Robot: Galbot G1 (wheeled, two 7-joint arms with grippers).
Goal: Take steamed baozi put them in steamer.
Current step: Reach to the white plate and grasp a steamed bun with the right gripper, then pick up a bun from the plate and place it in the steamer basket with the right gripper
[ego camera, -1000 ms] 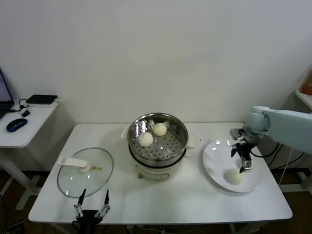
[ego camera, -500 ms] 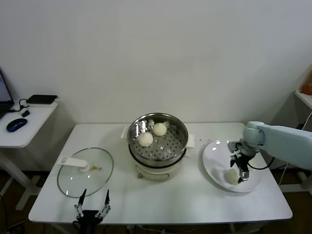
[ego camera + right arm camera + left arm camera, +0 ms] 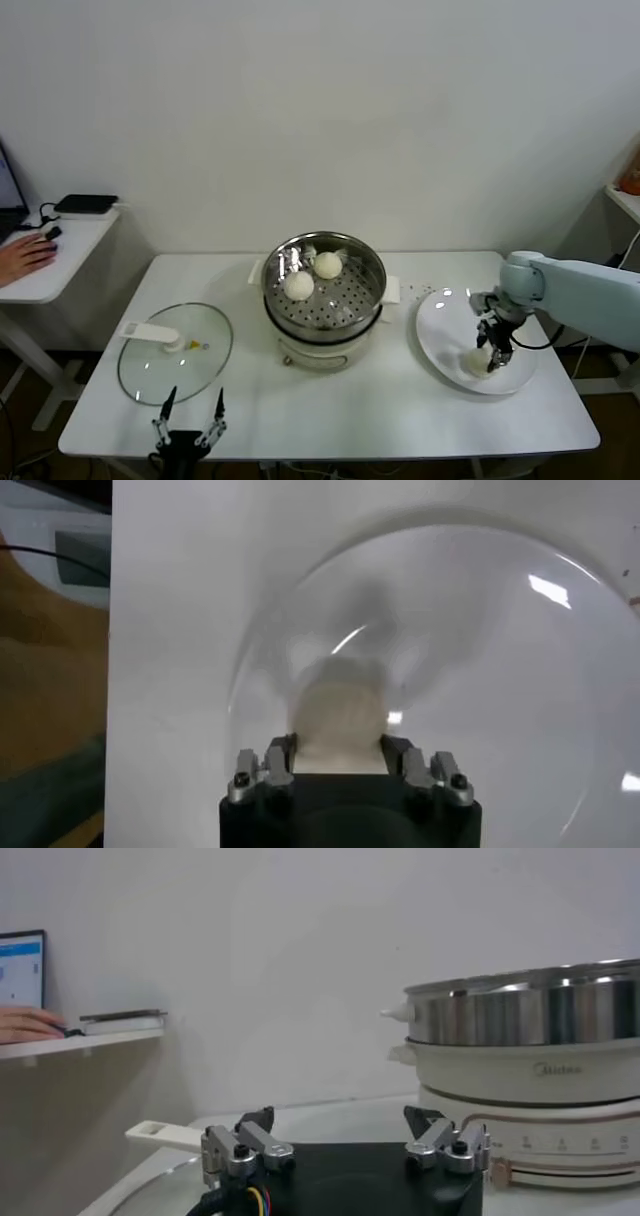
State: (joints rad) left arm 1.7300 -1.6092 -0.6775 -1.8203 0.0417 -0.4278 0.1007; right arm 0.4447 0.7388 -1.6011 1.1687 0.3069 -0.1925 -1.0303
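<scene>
On the white plate (image 3: 440, 345) near the tabletop's right edge, the right gripper (image 3: 493, 357) is closing on a steamed baozi (image 3: 338, 716). The left gripper (image 3: 188, 420) idles at the front edge, fingers apart.

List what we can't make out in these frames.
- Right gripper fingertips: in the right wrist view its own body cuts them off where they flank the baozi; in the head view too small to tell contact.
- Steamer inside: the left wrist view sits below the rim, so its wall hides the tray.
- Glass lid: the left gripper covers most of it there.
</scene>
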